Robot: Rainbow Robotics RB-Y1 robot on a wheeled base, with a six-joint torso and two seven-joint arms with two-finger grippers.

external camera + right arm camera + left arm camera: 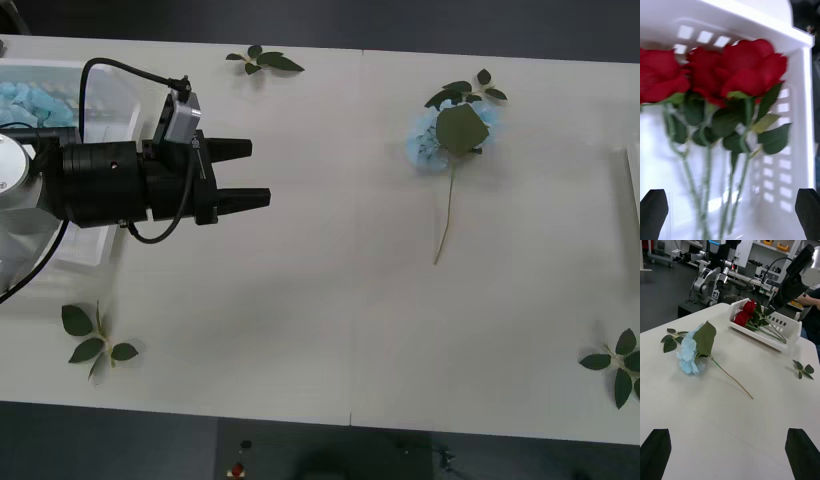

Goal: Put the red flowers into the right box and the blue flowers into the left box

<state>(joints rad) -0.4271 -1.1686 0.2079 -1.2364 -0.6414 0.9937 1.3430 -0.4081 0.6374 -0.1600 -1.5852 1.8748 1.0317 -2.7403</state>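
One blue flower [438,138] lies on the table right of centre, leaf up and stem toward me; the left wrist view has the blue flower [688,352] ahead of the fingers. My left gripper [256,174] hovers open and empty over the table beside the left box [112,82], well short of that flower. More blue flowers [32,100] lie in this clear tray. Three red flowers [733,71] lie in the white slotted right box [801,112], with my right gripper [730,215] open just above their stems. The right box [763,335] and its red flowers [745,315] sit under the right arm [795,275].
Loose leaf sprigs lie at the far edge [265,60], near left [95,340] and near right [615,365]. A thin rim of the right box [633,175] shows at the table's right edge. Bare tabletop lies between the left gripper and the blue flower.
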